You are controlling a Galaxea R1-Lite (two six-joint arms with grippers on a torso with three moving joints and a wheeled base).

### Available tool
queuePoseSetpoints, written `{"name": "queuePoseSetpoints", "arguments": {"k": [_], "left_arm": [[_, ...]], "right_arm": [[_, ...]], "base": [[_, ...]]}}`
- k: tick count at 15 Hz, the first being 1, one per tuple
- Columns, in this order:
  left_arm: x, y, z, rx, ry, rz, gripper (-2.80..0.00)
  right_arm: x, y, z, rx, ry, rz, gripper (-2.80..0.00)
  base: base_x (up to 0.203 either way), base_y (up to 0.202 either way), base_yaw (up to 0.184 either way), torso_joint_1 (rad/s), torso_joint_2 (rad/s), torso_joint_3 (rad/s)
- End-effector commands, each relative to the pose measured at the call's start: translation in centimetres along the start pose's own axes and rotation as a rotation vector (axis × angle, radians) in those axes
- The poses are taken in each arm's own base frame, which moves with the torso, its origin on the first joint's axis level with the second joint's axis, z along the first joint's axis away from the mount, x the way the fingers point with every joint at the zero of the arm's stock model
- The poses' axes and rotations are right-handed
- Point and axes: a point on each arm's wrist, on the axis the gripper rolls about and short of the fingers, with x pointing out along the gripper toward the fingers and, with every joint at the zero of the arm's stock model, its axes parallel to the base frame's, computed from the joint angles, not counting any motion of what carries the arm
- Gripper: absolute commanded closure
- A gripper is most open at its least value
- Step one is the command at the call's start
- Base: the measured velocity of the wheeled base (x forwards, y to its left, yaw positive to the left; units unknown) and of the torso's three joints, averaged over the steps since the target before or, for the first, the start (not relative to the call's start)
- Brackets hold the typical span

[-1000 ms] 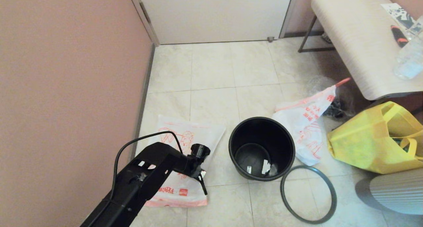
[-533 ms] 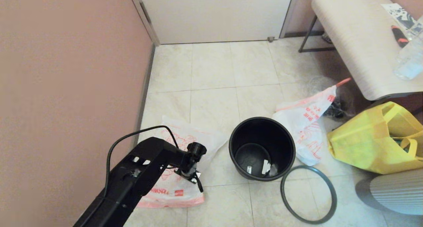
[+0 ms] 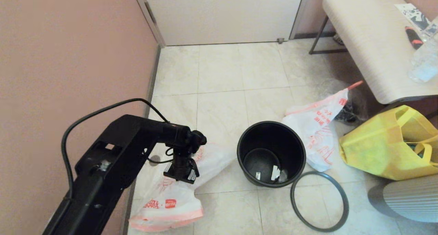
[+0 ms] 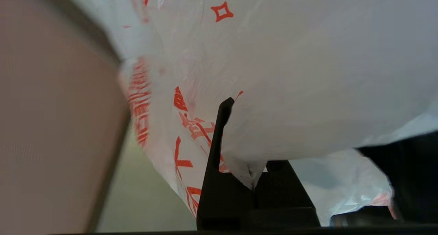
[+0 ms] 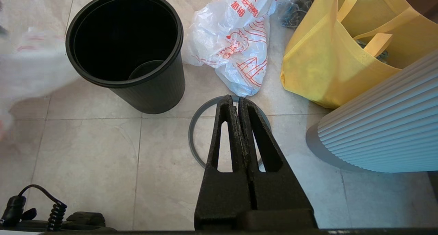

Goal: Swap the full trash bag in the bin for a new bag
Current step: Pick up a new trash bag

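Beige floor tiles (image 3: 222, 74), pink wall (image 3: 68, 57); left hand (image 3: 180, 173) pinching new bag (image 3: 167, 200); right hand (image 5: 236, 105) pressed together.

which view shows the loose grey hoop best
The head view: the grey hoop lies whole on the floor beside the bin, nothing covering it. In the right wrist view the hoop is half hidden behind the shut right gripper. The left wrist view shows none of it.
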Motion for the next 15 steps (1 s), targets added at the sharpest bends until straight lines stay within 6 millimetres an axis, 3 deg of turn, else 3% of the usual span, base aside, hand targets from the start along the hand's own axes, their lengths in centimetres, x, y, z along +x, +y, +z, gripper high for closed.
{"name": "queuePoseSetpoints", "arguments": {"k": [1, 6, 9, 11, 15], "left_arm": [[-4.2, 1.1, -1.1, -0.015, 0.016, -0.019, 0.00], [-9.0, 2.1, -3.8, 0.019, 0.130, -0.058, 0.00], [-10.7, 2.8, -5.6, 0.049, 0.246, -0.070, 0.00], [-12.1, 3.4, -6.0, 0.032, 0.231, -0.113, 0.00], [-17.0, 4.3, -7.6, -0.001, 0.131, -0.348, 0.00]], "right_arm": [[0.1, 0.0, -0.3, -0.001, 0.010, 0.002, 0.00], [0.1, 0.0, -0.3, -0.001, 0.011, 0.000, 0.00], [0.1, 0.0, -0.3, -0.001, 0.011, 0.000, 0.00], [0.1, 0.0, -0.3, -0.001, 0.011, 0.000, 0.00], [0.1, 0.0, -0.3, 0.016, 0.010, -0.003, 0.00]], "base": [[0.000, 0.000, 0.000, 0.000, 0.00, 0.000], [0.000, 0.000, 0.000, 0.000, 0.00, 0.000], [0.000, 0.000, 0.000, 0.000, 0.00, 0.000], [0.000, 0.000, 0.000, 0.000, 0.00, 0.000], [0.000, 0.000, 0.000, 0.000, 0.00, 0.000]]}}
